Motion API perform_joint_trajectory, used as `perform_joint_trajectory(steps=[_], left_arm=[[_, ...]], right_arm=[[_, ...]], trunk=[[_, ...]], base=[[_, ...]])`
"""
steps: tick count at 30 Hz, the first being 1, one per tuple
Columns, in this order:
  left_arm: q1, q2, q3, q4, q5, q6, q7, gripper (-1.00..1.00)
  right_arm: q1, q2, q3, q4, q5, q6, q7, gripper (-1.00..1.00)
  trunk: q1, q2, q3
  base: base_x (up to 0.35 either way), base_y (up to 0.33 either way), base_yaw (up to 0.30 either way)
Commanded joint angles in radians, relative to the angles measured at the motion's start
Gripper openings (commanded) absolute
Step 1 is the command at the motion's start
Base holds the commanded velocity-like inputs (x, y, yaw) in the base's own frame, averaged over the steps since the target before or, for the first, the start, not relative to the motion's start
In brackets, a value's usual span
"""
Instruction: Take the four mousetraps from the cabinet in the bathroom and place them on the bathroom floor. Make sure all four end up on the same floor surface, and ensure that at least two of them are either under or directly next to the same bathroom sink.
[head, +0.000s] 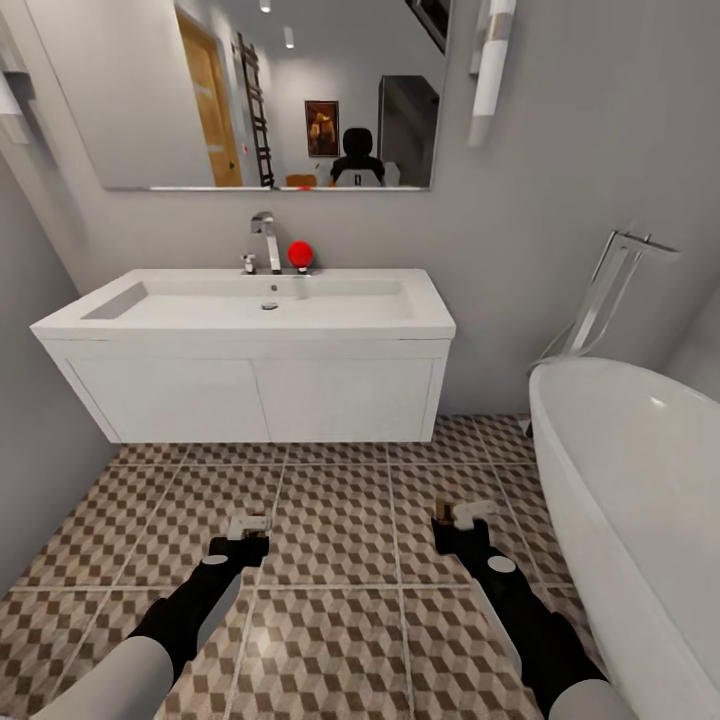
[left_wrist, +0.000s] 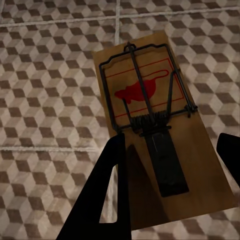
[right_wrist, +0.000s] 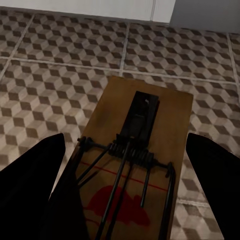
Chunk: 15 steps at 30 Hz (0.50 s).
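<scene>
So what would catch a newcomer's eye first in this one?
Probably the wide white sink on the wall straight ahead, with a red ball by its tap. Lower down, the left gripper and right gripper each carry a mousetrap over the cube-patterned floor.

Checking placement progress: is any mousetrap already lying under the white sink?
No: the tiled floor in front of and below the sink is bare in the head view.

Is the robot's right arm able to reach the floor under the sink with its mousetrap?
Probably yes: the right gripper hangs above bare floor before the sink, nothing between.
</scene>
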Motion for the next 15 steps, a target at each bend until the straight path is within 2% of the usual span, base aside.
perform_joint_trajectory(steps=[1,9,15], left_arm=[[0.0,0.001,-0.008,-0.002,0.01,0.005,0.009,-1.0],[0.0,0.0,-0.01,-0.002,0.01,0.001,0.004,-1.0],[0.0,0.0,-0.01,0.01,0.01,-0.077,-0.053,-1.0]], right_arm=[[0.0,-0.001,0.002,-0.002,-0.004,0.005,-0.002,-1.0],[0.0,0.0,0.003,-0.001,-0.004,0.005,0.001,-1.0],[0.0,0.0,0.003,-0.001,-0.004,0.004,0.004,-1.0]], trunk=[[0.004,-0.008,-0.006],[0.034,-0.064,-0.043],[0.057,-0.106,-0.072]], base=[[0.0,0.0,0.0],[0.0,0.0,0.0],[0.0,0.0,0.0]])
